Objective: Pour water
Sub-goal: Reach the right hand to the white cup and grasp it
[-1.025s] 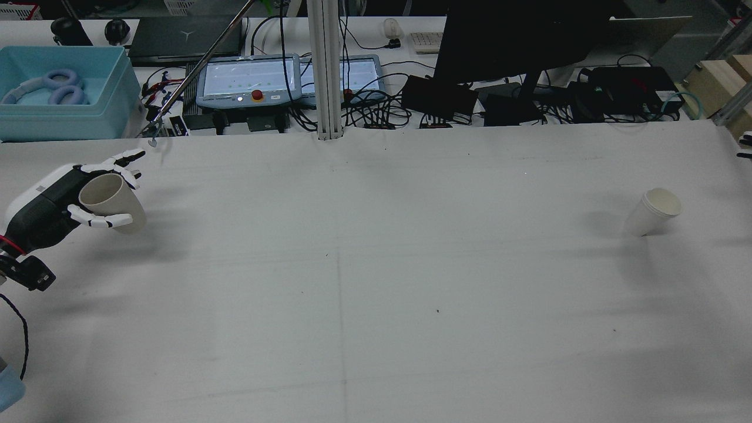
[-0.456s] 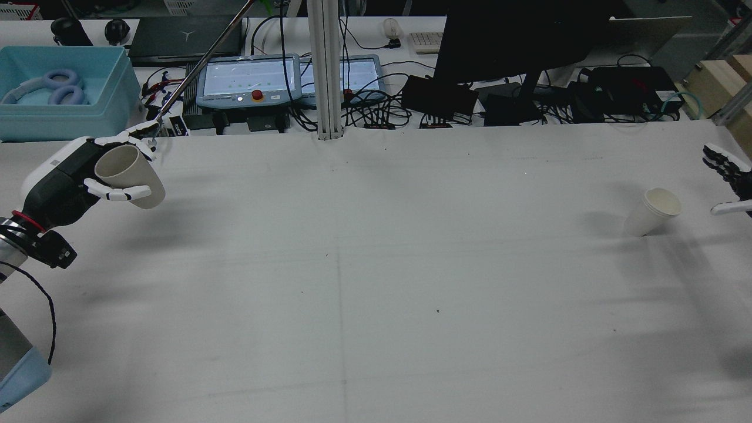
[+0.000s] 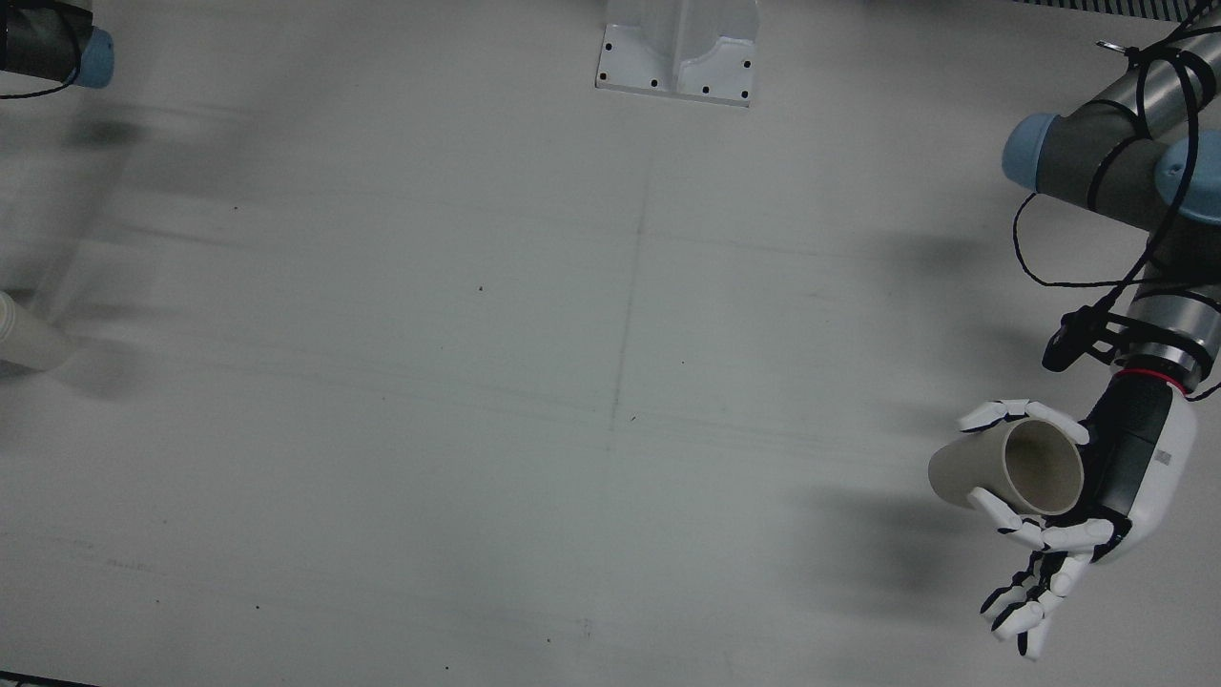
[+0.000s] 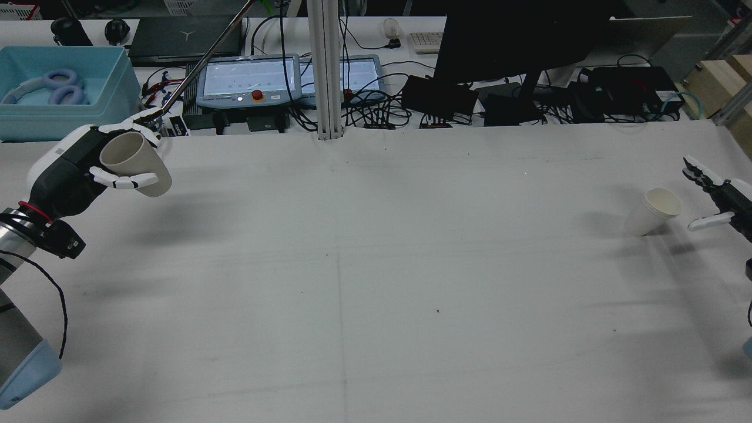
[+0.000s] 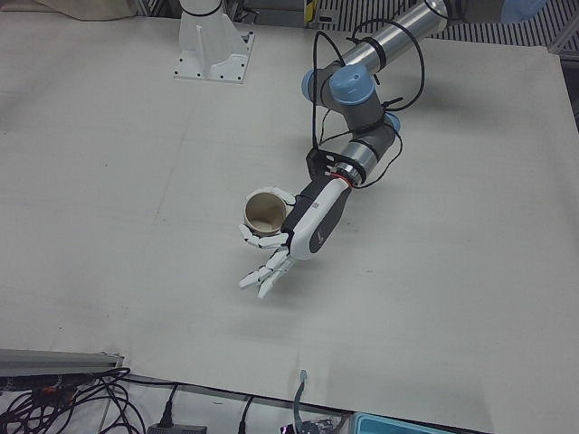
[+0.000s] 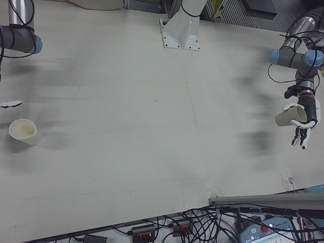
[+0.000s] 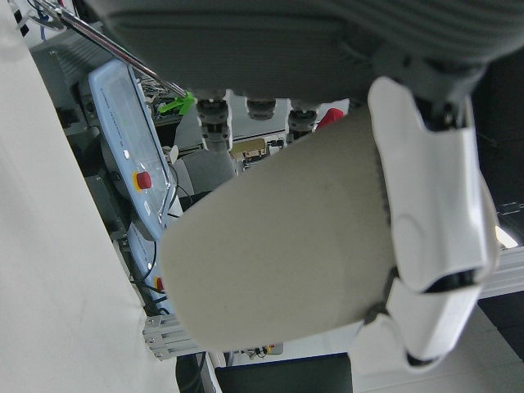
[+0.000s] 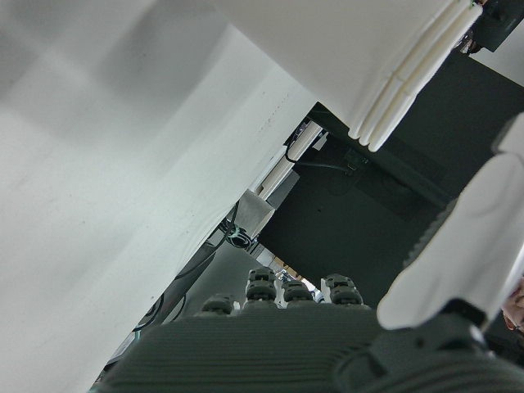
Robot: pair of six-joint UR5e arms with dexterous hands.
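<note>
Lifted for pouring, receiver awaited.
Left hand (image 4: 76, 170) wrapped around tilted beige paper cup (image 4: 136, 164); right hand (image 4: 719, 202) spread beside standing white paper cup (image 4: 653, 211), ready to grasp.

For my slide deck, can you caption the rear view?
Left hand holds a paper cup aloft; open right hand nears the white cups.

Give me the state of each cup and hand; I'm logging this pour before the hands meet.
left hand: shut on the beige cup, raised off the table.
beige cup: held, lifted, tilted with its mouth facing up.
right hand: open, fingers spread, beside the white cup, not touching.
white cup: standing on the table, mouth up, unheld; contents cannot be told.
</note>
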